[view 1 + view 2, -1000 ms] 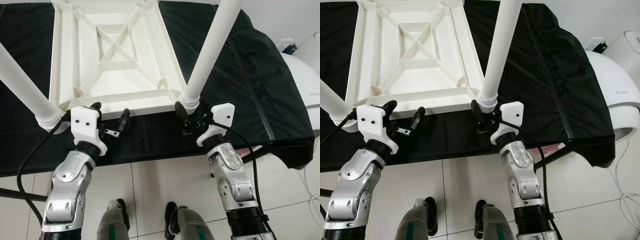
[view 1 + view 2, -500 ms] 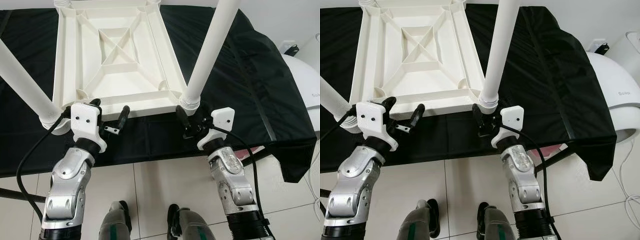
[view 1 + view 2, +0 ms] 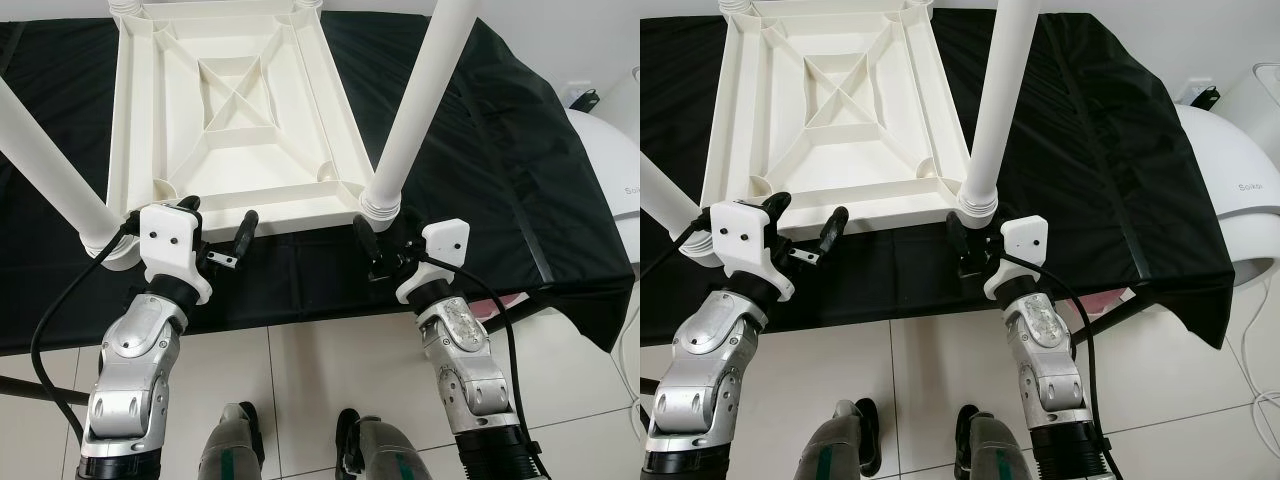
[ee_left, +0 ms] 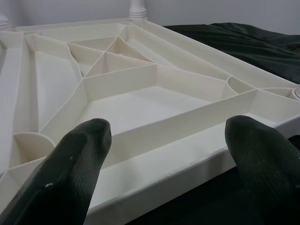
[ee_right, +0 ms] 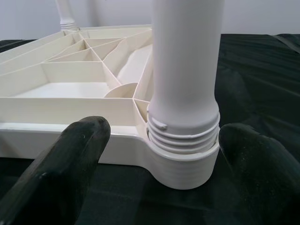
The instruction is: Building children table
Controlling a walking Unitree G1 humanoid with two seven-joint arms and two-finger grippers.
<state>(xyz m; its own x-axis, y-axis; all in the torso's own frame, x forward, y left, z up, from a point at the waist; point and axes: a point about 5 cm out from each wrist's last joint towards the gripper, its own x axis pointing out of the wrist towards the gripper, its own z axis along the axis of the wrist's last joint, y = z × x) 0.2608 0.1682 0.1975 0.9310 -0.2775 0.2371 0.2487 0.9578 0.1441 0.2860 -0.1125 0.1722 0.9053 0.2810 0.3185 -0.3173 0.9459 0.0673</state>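
Fingers of both grippers are spread apart, gripping nothing. The left gripper [image 3: 218,232] is held at the near edge of the upside-down white children's table [image 3: 235,110], which lies on a black cloth [image 3: 470,150] over the counter. The right gripper [image 3: 388,243] flanks the near right leg [image 3: 415,105]. Two screwed-in legs are seen near, the other at left [image 3: 50,165]; two leg bases show at the far corners. Partial grey lettering on a white appliance [image 3: 1248,190] cannot be read.

The upturned tabletop [image 3: 235,120] is cream-white plastic, its underside ribbed in a crossed diamond pattern. Ahead of the right gripper [image 3: 385,250], with its black fingers, rises a plain white leg [image 3: 415,105]. The cloth [image 3: 480,150] beneath is solid black. Behind both grippers the floor tiles [image 3: 320,370] look pale grey-white. The left gripper [image 3: 218,232] has a white housing, black fingers.
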